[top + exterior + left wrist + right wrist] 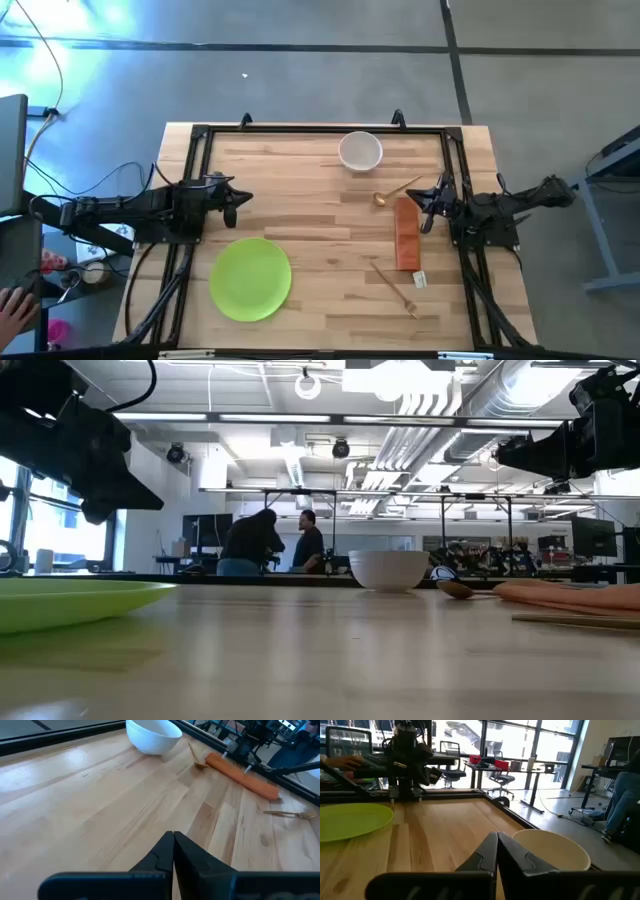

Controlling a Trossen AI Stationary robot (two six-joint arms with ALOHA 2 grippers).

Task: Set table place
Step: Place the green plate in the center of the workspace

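Observation:
The lime-green plate (250, 279) lies flat on the table (310, 215) at the near left. The white bowl (360, 151) stands at the far middle. The gold spoon (395, 191) lies near the bowl, its bowl end toward the table's middle. The gold fork (394, 287) lies at the near right. My left gripper (232, 206) is shut and empty above the left side. My right gripper (428, 208) is shut and empty above the right side, over the far end of the orange-brown strip (406, 233).
The orange-brown strip lies lengthwise between spoon and fork, with a small white tag (420, 279) at its near end. A black rail frame (320, 128) runs along the table's edges. Bare wood lies in the middle. A person's hand (12, 308) shows off the table's left.

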